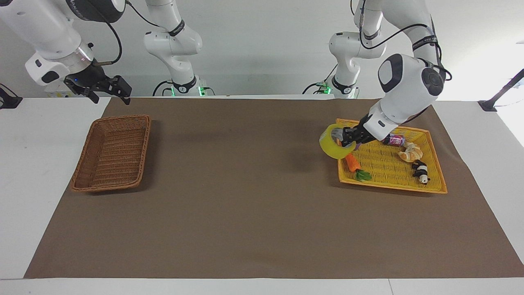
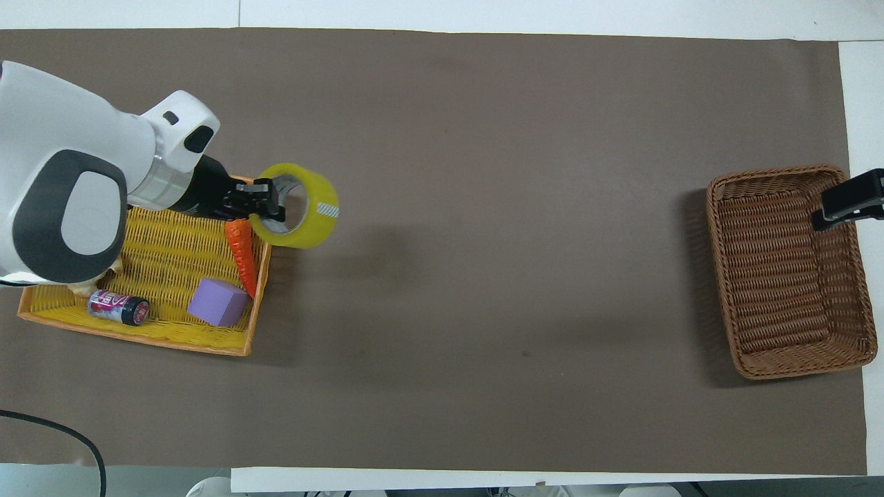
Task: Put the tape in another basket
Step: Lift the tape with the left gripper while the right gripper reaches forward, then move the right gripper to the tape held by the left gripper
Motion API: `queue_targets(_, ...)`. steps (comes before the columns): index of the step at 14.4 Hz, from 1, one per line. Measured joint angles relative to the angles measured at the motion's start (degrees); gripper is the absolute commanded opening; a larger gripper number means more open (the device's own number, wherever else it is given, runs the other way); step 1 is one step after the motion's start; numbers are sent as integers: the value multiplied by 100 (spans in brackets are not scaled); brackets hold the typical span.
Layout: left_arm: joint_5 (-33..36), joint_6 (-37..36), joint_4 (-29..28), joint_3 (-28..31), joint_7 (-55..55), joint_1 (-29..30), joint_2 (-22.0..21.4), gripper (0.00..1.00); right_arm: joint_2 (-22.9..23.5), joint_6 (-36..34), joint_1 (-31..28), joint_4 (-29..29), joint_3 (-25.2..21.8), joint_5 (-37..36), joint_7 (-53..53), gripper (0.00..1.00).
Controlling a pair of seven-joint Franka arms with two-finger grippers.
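My left gripper [image 1: 343,139] [image 2: 271,207] is shut on the rim of the yellow tape roll [image 1: 333,144] [image 2: 300,215] and holds it in the air over the edge of the yellow-orange basket [image 1: 425,186] [image 2: 138,331] that faces the table's middle. The dark-brown wicker basket [image 1: 110,153] [image 2: 787,273] lies at the right arm's end of the table and holds nothing. My right gripper [image 1: 108,88] [image 2: 849,200] waits raised over that basket's edge.
The yellow-orange basket holds a toy carrot [image 1: 351,162] [image 2: 242,254], a purple cube [image 2: 218,302], a small can [image 1: 394,141] [image 2: 117,308], a bread piece [image 1: 410,153] and a panda figure [image 1: 420,171]. Brown mat [image 1: 245,184] stretches between the two baskets.
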Motion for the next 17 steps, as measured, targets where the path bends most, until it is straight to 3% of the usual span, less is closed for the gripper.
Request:
queue_targets(3,-126,577,514,-3,-562,-595,307,2,0,0,0,0,0,0,0,99)
queue_targets(7,-208,629,620,1,-753,-820,390,1,-1,7,-24,-1,-26,71,-201,99)
queue_targets(11,-236,618,626,37,-753,-818,396,0,-22,397,-41,-198,-34,1833,-769,99)
queue_targets(15,-248,598,627,45,-753,-818,409,0,-240,1434,280,-1163,52,3972,-791,99)
queue_targets(17,-281,596,627,43,-753,-822,409,0,-290,1994,675,-1578,71,4558,-791,99)
